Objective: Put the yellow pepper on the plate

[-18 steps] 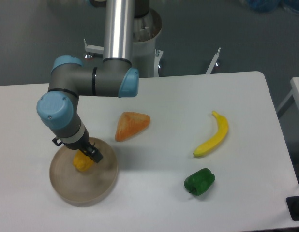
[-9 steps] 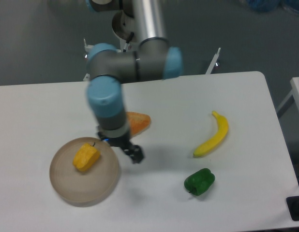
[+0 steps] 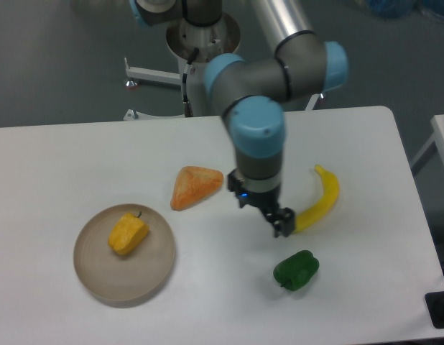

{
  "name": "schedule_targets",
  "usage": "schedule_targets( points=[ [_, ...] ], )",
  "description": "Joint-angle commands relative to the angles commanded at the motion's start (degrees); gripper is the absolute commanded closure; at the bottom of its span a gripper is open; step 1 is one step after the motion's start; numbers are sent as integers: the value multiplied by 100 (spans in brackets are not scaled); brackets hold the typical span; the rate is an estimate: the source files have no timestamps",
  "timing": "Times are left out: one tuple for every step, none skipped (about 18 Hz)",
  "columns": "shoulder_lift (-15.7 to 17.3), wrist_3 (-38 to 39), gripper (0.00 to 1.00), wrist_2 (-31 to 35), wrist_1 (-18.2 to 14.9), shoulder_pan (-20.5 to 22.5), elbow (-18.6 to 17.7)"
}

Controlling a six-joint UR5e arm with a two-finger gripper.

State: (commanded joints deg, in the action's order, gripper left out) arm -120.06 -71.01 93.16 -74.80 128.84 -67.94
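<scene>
The yellow pepper (image 3: 128, 233) lies on its side in the middle of the round tan plate (image 3: 124, 275), its thin dark stem pointing up and right. Nothing touches it. My gripper (image 3: 281, 222) hangs far to the right of the plate, high over the table, just left of the banana and above the green pepper. It holds nothing; the view does not show how far apart its dark fingers stand.
An orange wedge (image 3: 195, 186) lies right of the plate. A curved yellow banana (image 3: 319, 200) sits at mid right, partly behind the gripper. A green pepper (image 3: 296, 269) rests near the front right. The arm's base column (image 3: 202, 43) stands at the table's back edge.
The arm has swung from the plate to the right, past the orange wedge, to beside the banana. The yellow pepper, let go a second ago, stays on the plate.
</scene>
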Motion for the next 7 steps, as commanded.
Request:
schedule_targets(
  points=[
    [-26, -27, 0, 0, 61, 35, 0],
    [-44, -18, 0, 9, 149, 44, 0],
    [-53, -18, 0, 9, 263, 44, -35],
    [-70, -18, 0, 9, 360, 44, -79],
    [-70, -10, 0, 9, 430, 44, -96],
    [-70, -9, 0, 9, 457, 44, -97],
    [-70, -9, 0, 9, 483, 44, -97]
  ],
)
